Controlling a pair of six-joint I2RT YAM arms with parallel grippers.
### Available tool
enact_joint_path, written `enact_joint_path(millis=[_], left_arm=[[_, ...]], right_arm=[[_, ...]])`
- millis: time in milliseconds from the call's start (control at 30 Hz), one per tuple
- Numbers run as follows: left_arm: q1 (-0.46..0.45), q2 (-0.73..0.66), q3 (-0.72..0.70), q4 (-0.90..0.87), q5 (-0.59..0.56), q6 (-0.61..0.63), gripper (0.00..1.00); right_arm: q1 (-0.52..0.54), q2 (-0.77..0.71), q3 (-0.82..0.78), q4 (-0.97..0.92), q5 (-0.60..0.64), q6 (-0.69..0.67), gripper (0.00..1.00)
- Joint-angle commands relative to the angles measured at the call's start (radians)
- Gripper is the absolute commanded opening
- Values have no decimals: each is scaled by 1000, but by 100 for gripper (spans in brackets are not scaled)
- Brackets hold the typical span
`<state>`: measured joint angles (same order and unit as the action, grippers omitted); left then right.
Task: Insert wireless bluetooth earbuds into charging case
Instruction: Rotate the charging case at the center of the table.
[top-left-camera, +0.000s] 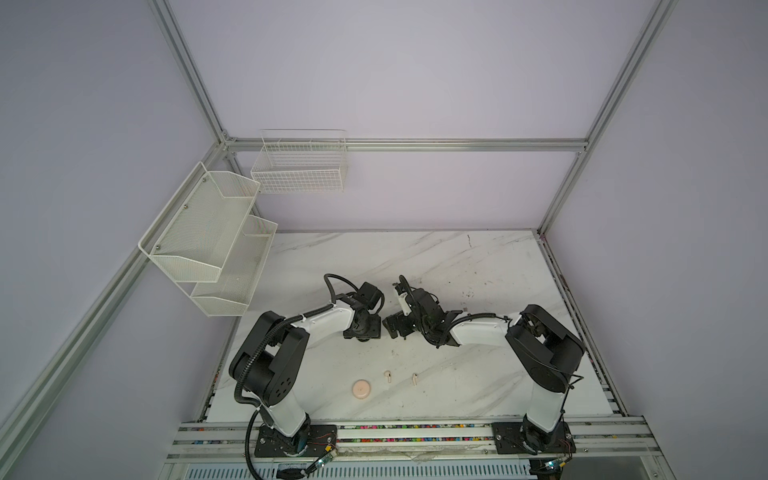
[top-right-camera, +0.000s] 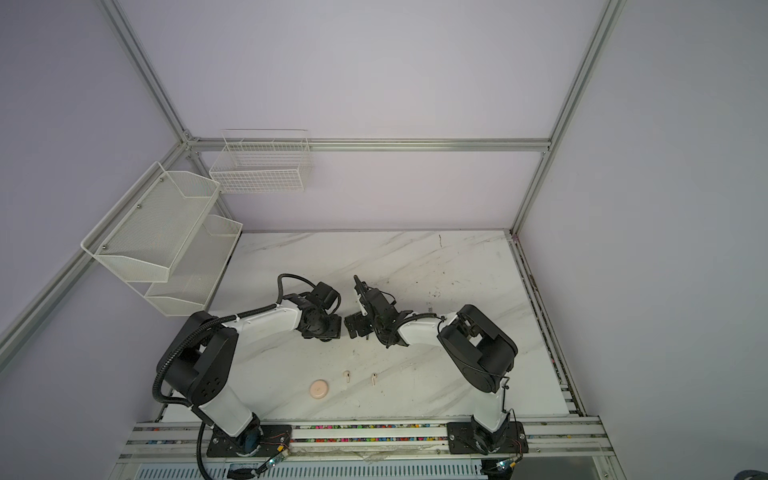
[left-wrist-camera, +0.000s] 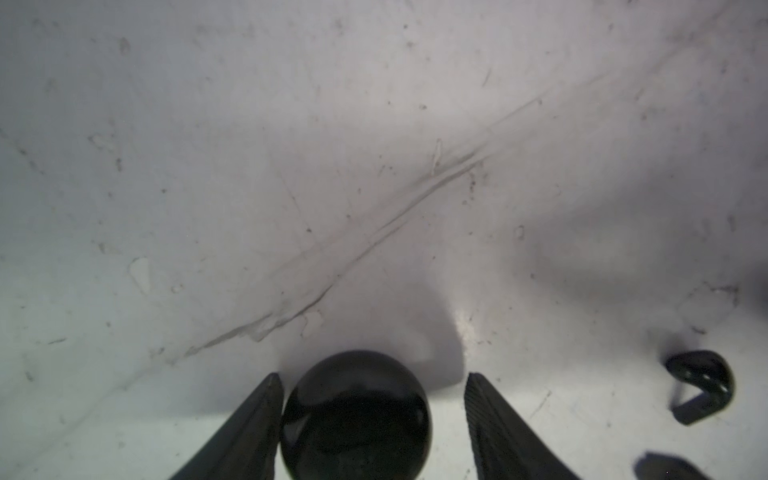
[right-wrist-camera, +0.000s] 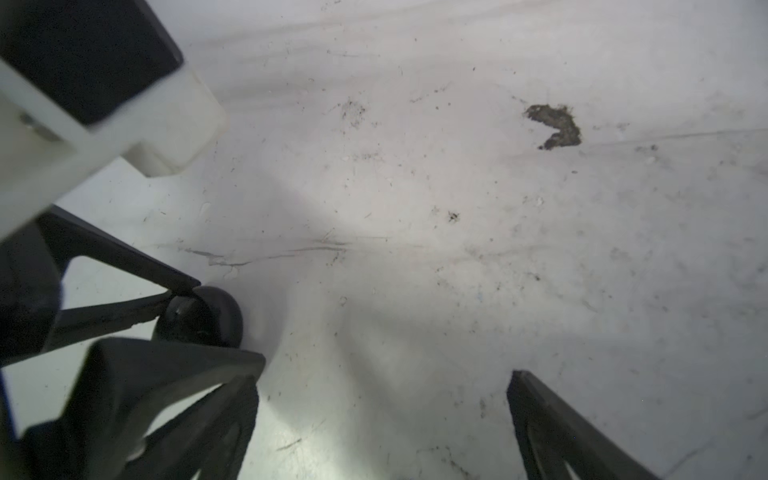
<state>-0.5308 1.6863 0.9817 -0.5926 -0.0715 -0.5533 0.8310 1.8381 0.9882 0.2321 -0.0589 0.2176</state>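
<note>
Two earbuds lay loose on the white marbled counter (top-left-camera: 457, 270) in both top views. One cream earbud (top-left-camera: 387, 375) was just beside the pink round charging case (top-left-camera: 362, 389). The second cream earbud (top-left-camera: 414, 377) lay a little farther toward the right arm. Neither touched the case. Farther back, both arms pointed down at the counter, their wrists close together. In the left wrist view the left gripper (left-wrist-camera: 372, 375) was spread around a black round case (left-wrist-camera: 355, 415) that sat on the counter. One finger (left-wrist-camera: 257, 415) lay against its side and the other finger (left-wrist-camera: 494, 415) stood clear of it. Whether that case's lid was up could not be told. The right gripper (right-wrist-camera: 384, 374) was spread wide over bare counter, just beside the left gripper and the black round case (right-wrist-camera: 199, 316). A small dark scrap (right-wrist-camera: 555, 124) lay on the counter well apart from both.
</note>
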Motion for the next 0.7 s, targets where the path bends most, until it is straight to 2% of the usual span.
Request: enact_joint_path(millis=[0,267,667], left_arm=[[-7,-18,-15,-30,42,34,73],[-8,-40,-37,-48,26,32,72],[-3,-111,-110,-19,-76,-4,70]], right_arm=[[-6,-36,25,9,1,14,97],[-7,-18,53,-7,-12,10,97],[-15,3,47,6,-27,5,97]])
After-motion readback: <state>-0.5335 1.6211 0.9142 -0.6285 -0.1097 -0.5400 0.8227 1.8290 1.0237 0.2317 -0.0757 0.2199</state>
